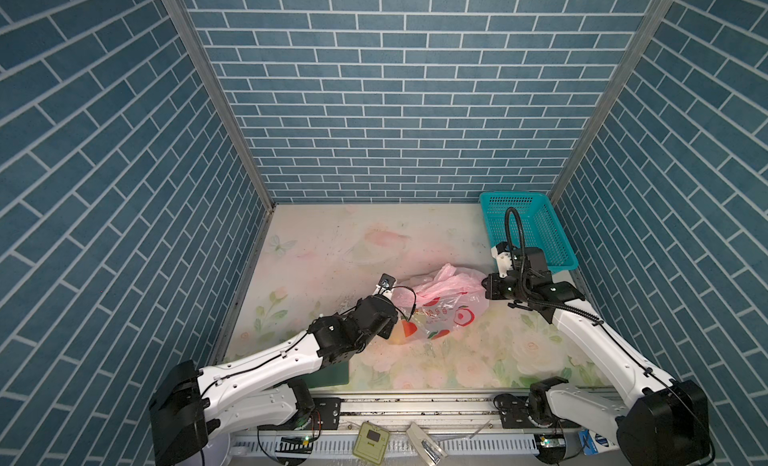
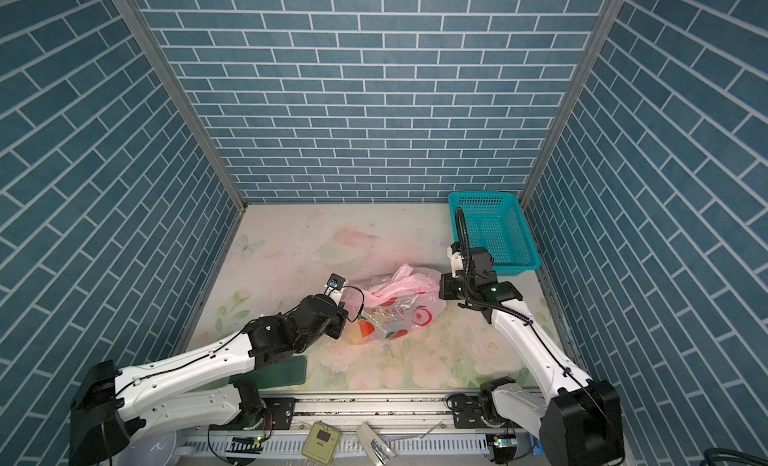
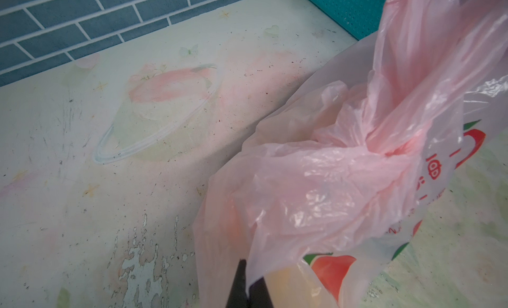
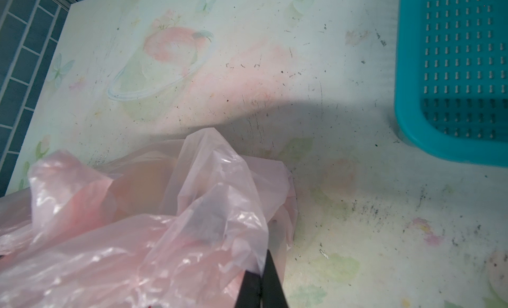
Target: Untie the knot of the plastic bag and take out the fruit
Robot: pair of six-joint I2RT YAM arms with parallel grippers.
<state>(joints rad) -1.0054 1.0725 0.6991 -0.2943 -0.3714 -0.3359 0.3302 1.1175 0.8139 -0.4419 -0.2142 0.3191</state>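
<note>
The pink plastic bag (image 1: 446, 312) (image 2: 401, 314) lies in the middle of the table with its handle strips crumpled on top. In the left wrist view the strips gather into the knot (image 3: 378, 150), a small bunched twist. Fruit shows dimly through the film as a yellow-orange shape (image 1: 398, 337) (image 3: 283, 282). My left gripper (image 3: 248, 276) is at the bag's left side, shut on a fold of its film. At the bag's right end my right gripper (image 4: 262, 265) (image 1: 484, 286) is shut on an edge of the plastic.
A teal perforated basket (image 1: 528, 231) (image 2: 496, 231) (image 4: 453, 73) stands at the back right, close behind my right wrist. A dark green board (image 2: 274, 374) lies at the front left under my left arm. Brick-patterned walls close three sides.
</note>
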